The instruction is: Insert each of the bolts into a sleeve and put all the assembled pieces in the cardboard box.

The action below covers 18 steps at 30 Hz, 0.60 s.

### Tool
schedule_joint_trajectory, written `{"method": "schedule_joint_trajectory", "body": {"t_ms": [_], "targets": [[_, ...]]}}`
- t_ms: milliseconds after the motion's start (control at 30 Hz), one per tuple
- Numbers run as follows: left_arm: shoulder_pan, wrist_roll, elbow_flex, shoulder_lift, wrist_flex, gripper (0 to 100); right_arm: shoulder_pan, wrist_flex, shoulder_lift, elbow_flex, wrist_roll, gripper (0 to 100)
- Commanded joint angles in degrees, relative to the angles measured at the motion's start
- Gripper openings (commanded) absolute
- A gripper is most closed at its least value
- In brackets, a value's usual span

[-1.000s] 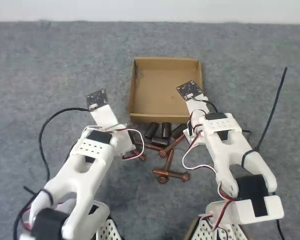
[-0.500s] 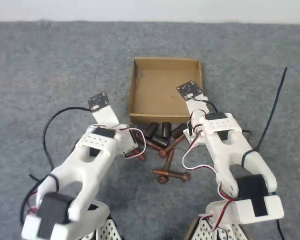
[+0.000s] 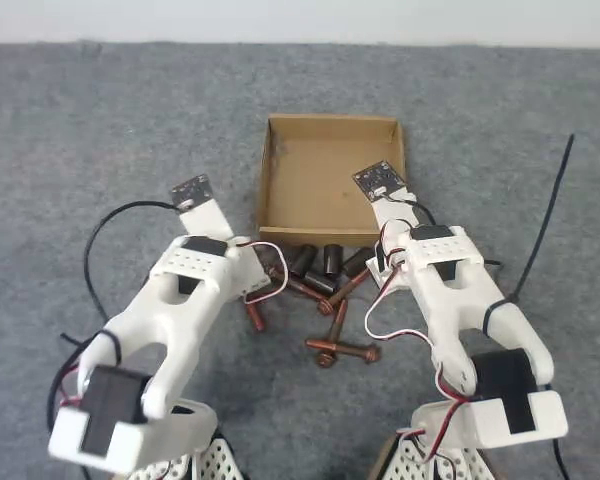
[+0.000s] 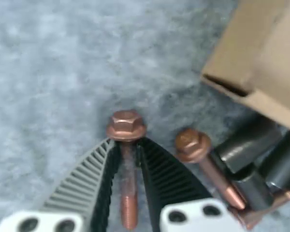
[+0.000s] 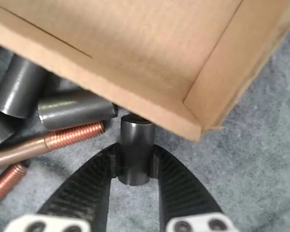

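Observation:
My left gripper (image 4: 127,145) is shut on a copper bolt (image 4: 126,126), its shaft between the jaws and its hex head past the tips, low over the carpet. From above, this bolt (image 3: 254,314) lies left of the pile. My right gripper (image 5: 135,155) is shut on a dark sleeve (image 5: 135,135), lying flat by the cardboard box's (image 5: 135,48) front right corner. The open box (image 3: 330,121) stands behind the pile. Several dark sleeves (image 3: 318,262) lie along its front wall, and a second bolt (image 4: 193,145) lies beside them.
Two more bolts (image 3: 345,350) lie crossed on the grey carpet between the arms, and others (image 3: 345,285) cross under the sleeves. A black cable (image 3: 550,230) runs along the right, another (image 3: 110,240) on the left.
My left arm has come down a little toward the carpet. The right arm has not moved.

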Motion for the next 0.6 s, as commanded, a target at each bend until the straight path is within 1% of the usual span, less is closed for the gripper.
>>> {"method": "schedule_joint_trajectory", "body": {"t_ms": [0, 100, 200, 333, 400, 567], "targets": [[-5.2, 0.2, 1.6, -10.1, -2.0, 1, 0.4, 0.0, -0.5, -2.7, -0.1, 0.6], [-8.1, -1.8, 5.5, -14.9, -7.6, 1, 0.4, 0.0, -0.5, -2.7, -0.1, 0.6], [-9.1, -2.5, 8.7, -17.4, -11.8, 1, 0.4, 0.0, -0.5, -2.7, -0.1, 0.6], [-9.1, -2.6, 8.9, -16.9, -12.3, 1, 0.4, 0.0, -0.5, -2.6, -0.1, 0.6], [-9.1, -3.9, 8.6, -16.3, -12.4, 1, 0.4, 0.0, -0.5, -2.6, -0.1, 0.6], [-9.2, -11.9, 4.1, -13.5, -12.3, 1, 0.4, 0.0, -0.5, -2.6, -0.1, 0.6]]}}
